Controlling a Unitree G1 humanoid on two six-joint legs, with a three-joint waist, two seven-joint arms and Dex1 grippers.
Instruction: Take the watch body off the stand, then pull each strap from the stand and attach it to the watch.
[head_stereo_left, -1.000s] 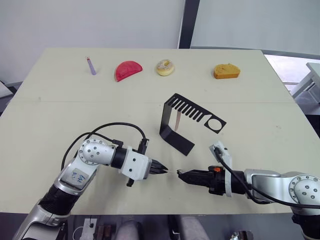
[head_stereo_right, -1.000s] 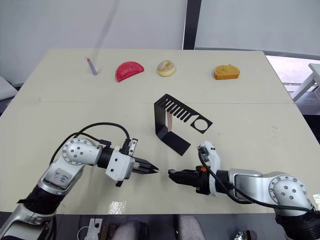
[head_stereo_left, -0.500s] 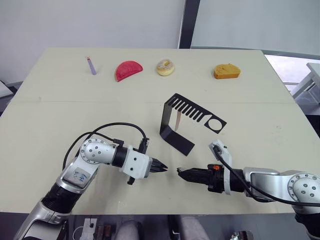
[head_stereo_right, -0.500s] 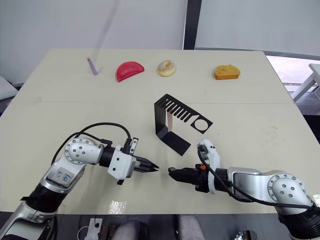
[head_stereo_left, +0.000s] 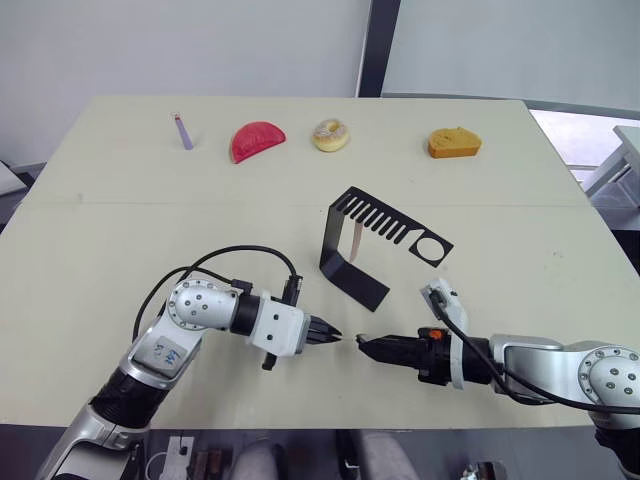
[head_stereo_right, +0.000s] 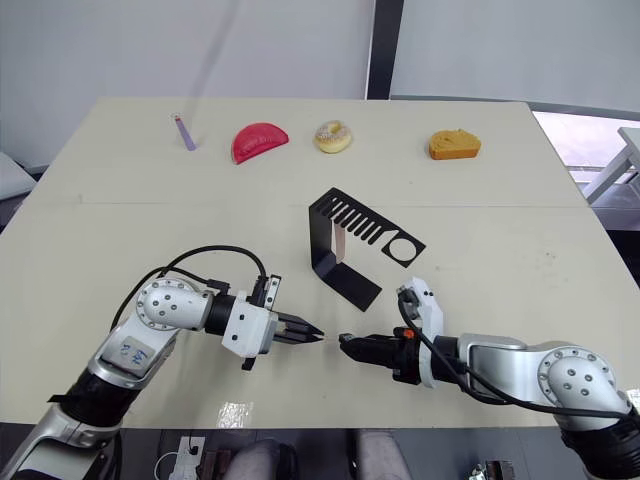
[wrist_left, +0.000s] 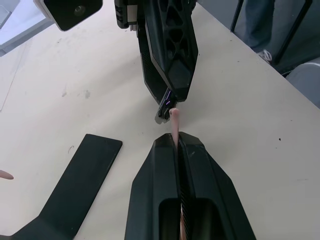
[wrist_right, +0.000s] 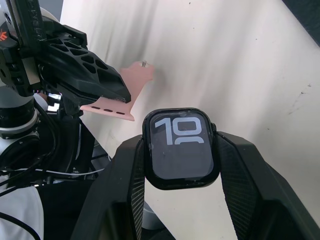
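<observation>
My right gripper (head_stereo_left: 364, 344) is shut on the watch body (wrist_right: 181, 147), a small black case whose screen shows white digits, held low over the table's front. My left gripper (head_stereo_left: 332, 337) faces it tip to tip and is shut on a pale pink strap (wrist_left: 173, 121). The strap's free end (wrist_right: 134, 80) is edge-on a short way from the watch body's side. Behind both grippers the black stand (head_stereo_left: 352, 278) is upright on the table. A second pink strap (head_stereo_left: 356, 238) hangs from its slotted top arm.
Along the table's far side lie a purple stick (head_stereo_left: 182, 131), a red half-round piece (head_stereo_left: 256, 140), a doughnut (head_stereo_left: 330, 134) and an orange piece (head_stereo_left: 453, 142). The table's front edge runs just below both grippers.
My left gripper has shifted a little to the right with its strap, narrowing the gap to the watch body. The right gripper has barely moved.
</observation>
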